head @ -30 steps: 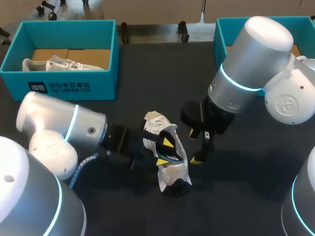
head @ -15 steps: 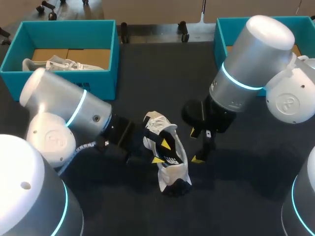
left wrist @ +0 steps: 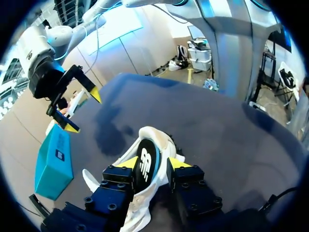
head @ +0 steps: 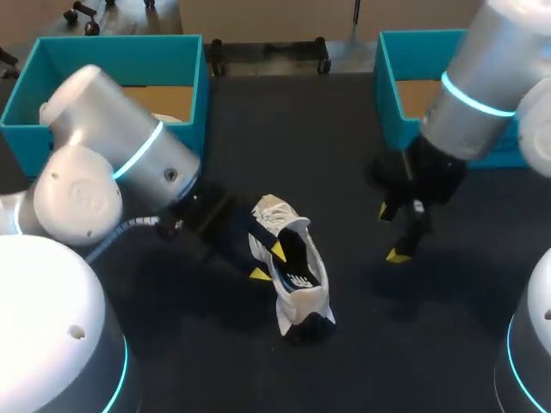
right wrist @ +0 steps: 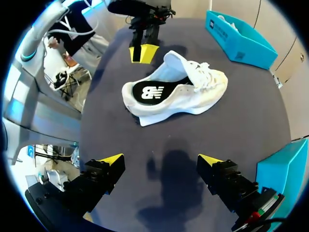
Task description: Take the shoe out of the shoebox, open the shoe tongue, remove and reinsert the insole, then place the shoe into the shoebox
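One white shoe [head: 312, 297], black insole [head: 294, 258]

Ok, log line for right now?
shoe on table | left tool at shoe, grip unclear | right tool open, apart from shoe

A dark matte table [head: 327, 129] takes up most of the scene. At its 10 o'clock corner stands an open-topped teal cardboard box [head: 103, 52] with a brown cardboard floor. A spare white sneaker [right wrist: 228, 20] lies inside it, largely hidden.
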`<state>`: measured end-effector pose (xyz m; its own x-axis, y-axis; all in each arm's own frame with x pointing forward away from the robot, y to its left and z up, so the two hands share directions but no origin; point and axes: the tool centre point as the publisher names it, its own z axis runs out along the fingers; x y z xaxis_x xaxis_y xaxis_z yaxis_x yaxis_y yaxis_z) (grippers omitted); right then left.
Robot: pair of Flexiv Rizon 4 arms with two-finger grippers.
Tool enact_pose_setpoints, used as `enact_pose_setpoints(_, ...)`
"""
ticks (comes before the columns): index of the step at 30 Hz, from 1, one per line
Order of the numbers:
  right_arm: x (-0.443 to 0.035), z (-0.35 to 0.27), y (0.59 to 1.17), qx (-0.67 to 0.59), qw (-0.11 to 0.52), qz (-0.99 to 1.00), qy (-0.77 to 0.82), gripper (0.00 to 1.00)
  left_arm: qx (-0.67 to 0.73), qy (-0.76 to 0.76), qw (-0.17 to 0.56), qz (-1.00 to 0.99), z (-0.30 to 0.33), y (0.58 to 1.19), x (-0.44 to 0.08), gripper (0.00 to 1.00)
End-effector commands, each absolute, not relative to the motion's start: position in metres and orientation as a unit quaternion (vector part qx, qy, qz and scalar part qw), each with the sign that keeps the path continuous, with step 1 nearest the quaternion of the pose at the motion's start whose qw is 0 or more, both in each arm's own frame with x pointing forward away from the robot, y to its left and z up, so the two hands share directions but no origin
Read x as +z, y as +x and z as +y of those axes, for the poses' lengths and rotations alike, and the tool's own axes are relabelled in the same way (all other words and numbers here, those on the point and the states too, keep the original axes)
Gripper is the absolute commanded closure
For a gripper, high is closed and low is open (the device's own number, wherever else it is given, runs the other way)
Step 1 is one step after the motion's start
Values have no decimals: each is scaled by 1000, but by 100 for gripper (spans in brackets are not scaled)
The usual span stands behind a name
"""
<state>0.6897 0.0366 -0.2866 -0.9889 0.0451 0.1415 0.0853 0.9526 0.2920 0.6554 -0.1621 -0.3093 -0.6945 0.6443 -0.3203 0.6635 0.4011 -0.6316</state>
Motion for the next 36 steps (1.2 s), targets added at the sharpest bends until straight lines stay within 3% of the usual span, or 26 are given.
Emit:
enact_pose_setpoints(1, -281, 22, 683, -158, 61, -985, -33, 0, -336, 421, -51, 841, -156, 657, -297, 64)
enact_pose_setpoints(4, -281, 22, 683, -158, 61, -985, -33, 0, -324, 431, -68, 840, -150, 658, -289, 62)
enact_pose_setpoints(7, -281, 22, 683, -158, 61, -985, -33, 0, -316, 441, -80, 836, -148, 657, -283, 68)
enact_pose_setpoints(10, -281, 22, 683, -158, 61, -985, -33, 0, -305, 453, -89, 833, -147, 655, -279, 100)
enact_pose_setpoints(15, -281, 22, 683, -158, 61, -985, -33, 0, -284, 470, -100, 830, -148, 652, -278, 100)
enact_pose_setpoints(24, -240, -77, 681, -152, 31, -984, -83, 0, -242, 479, -129, 834, -147, 653, -268, 100)
enact_pose_setpoints(36, -240, -77, 681, -152, 31, -984, -83, 0, -242, 479, -129, 834, -147, 653, -268, 100)
